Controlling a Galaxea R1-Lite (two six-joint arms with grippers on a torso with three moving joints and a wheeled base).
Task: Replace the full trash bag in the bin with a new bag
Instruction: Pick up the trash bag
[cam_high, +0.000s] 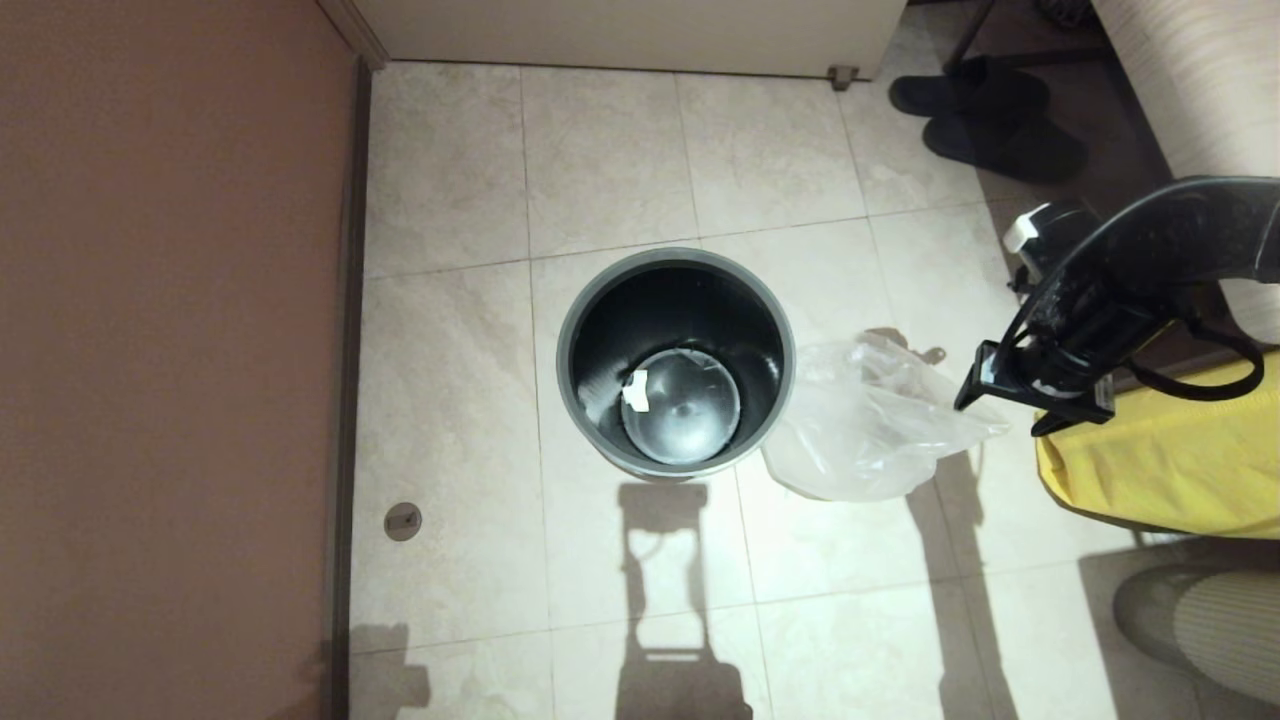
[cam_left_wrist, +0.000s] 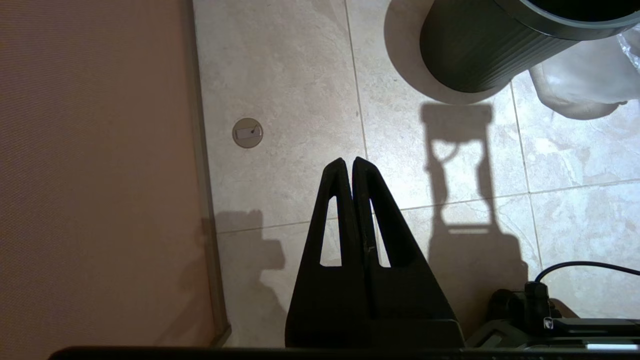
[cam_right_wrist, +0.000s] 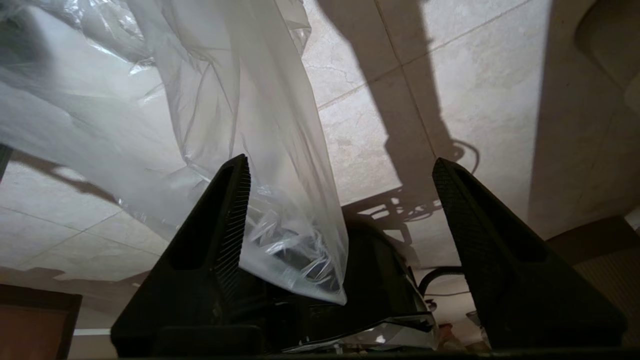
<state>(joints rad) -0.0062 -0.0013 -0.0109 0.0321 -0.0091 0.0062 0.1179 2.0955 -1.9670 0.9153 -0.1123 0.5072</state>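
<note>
The left gripper (cam_left_wrist: 348, 162) hung over the floor tiles near the wall, its jaws pressed together on nothing. The bin (cam_high: 676, 360) stood unlined in the middle. Just right of it lay the new bag (cam_high: 870, 420), one edge between the right gripper's (cam_right_wrist: 340, 167) wide-spread jaws.

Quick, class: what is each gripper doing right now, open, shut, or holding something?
Left gripper: shut, empty, over the floor near the bin.
Right gripper: open; the new bag lies between its fingers, ungripped.
</note>
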